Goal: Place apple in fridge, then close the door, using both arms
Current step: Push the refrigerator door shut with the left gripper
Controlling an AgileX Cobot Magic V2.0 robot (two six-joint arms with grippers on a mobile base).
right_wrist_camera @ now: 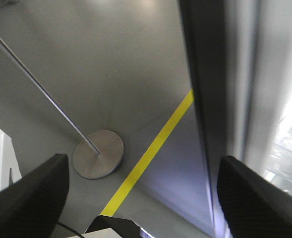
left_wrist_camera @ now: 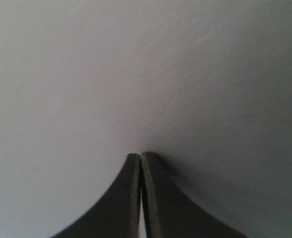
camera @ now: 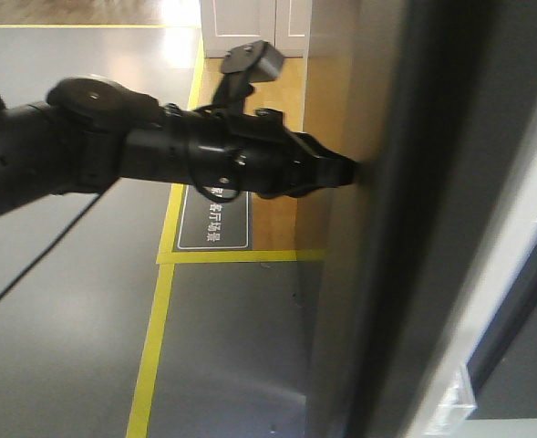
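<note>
The door stands edge-on, a dark slab with a pale strip along its far edge. The left gripper reaches in from the left of the door, its tip touching the door's outer face about midway up. From the left wrist camera, the left gripper has its two fingers pressed together with nothing between them, their tips against the plain grey face.

The right gripper has its fingers spread wide apart and empty. It points down at the grey floor, just left of the door's dark edge. A yellow floor line runs up to the door. A round metal stand base with a thin pole sits further left.
</note>
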